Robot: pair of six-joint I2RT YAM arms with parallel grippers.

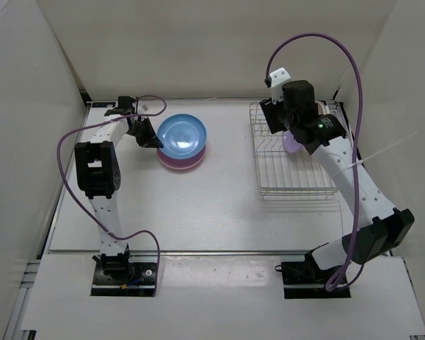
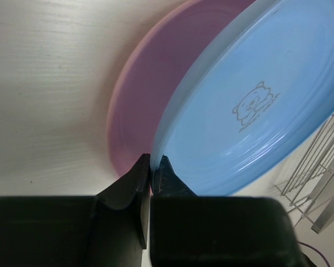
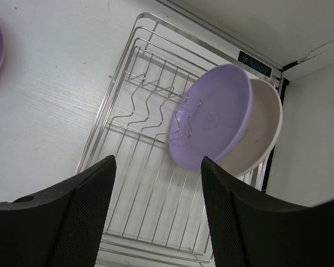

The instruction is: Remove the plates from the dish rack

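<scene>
my left gripper [image 2: 151, 167] pinches the blue plate [image 2: 256, 105] by its rim to stack it on the pink plate [image 2: 136, 105] below, while my right gripper [image 3: 157, 167] is partly open and empty for the purple plate [image 3: 211, 114] ahead in the dish rack [image 3: 150, 183].

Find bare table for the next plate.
Free: table between blue plate and rack, and the near strip by the arm bases. Crowded: rack's far end, with purple plate and cream plate; left gripper pinches blue plate's rim.

The blue plate [image 2: 256, 111] is covering much of the pink plate [image 2: 136, 111]; the purple plate [image 3: 211, 114] is hiding part of the cream plate [image 3: 265, 125].
</scene>
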